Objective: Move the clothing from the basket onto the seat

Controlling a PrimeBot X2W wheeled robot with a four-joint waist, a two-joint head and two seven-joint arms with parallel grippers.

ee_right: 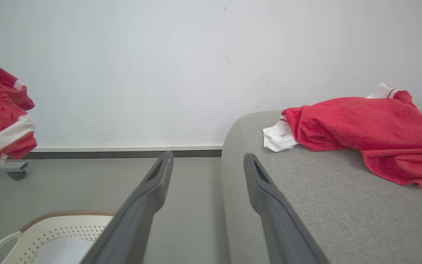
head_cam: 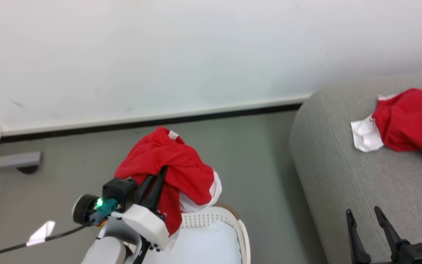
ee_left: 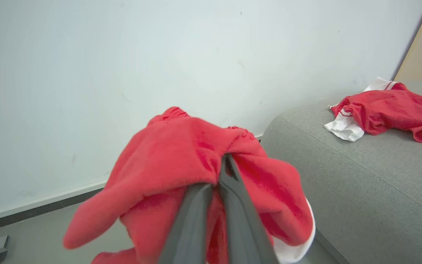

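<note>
Left gripper [head_cam: 161, 173] clamped shut on red white-trimmed garment [head_cam: 181, 165], hanging above basket [head_cam: 205, 220]. Sofa [head_cam: 343, 190] lies to robot's right (second red garment [head_cam: 408, 121] already there). Right gripper [head_cam: 364, 214] wide, empty, beside sofa edge

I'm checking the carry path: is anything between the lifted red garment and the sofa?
Nothing visible. The red garment hangs from the left gripper above the basket, with only floor between it and the sofa; another garment lies farther along it.
</note>
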